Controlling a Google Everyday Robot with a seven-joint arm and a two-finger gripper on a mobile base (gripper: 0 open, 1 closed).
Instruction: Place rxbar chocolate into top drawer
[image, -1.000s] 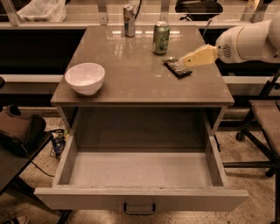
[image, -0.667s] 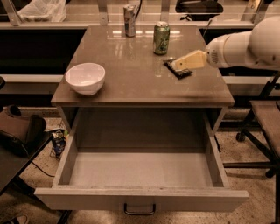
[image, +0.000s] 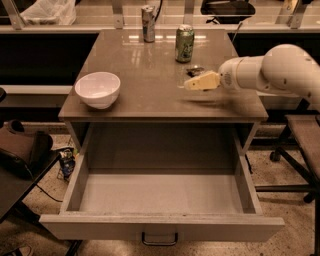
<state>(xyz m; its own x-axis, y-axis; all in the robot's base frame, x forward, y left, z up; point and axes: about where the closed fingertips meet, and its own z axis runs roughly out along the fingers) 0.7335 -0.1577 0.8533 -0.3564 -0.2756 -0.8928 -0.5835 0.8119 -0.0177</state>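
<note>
The rxbar chocolate (image: 194, 71) shows only as a small dark patch on the table's right side, just behind my gripper; most of it is hidden. My gripper (image: 200, 81) reaches in from the right on a white arm (image: 280, 67) and hovers just in front of and partly over the bar. It is open and does not hold the bar. The top drawer (image: 160, 227) is pulled wide open below the tabletop. Its pale inner bottom is bare and a dark handle (image: 159, 239) sits on its front panel.
A green soda can (image: 184, 43) stands just behind the bar. A slim silver can (image: 148, 23) stands at the back. A white bowl (image: 98, 89) sits at the table's front left. Chairs stand at the right and left, a bag at the left.
My gripper has moved left and a little toward the table's front. The bar, plainly visible beside the gripper before, is now mostly covered by it.
</note>
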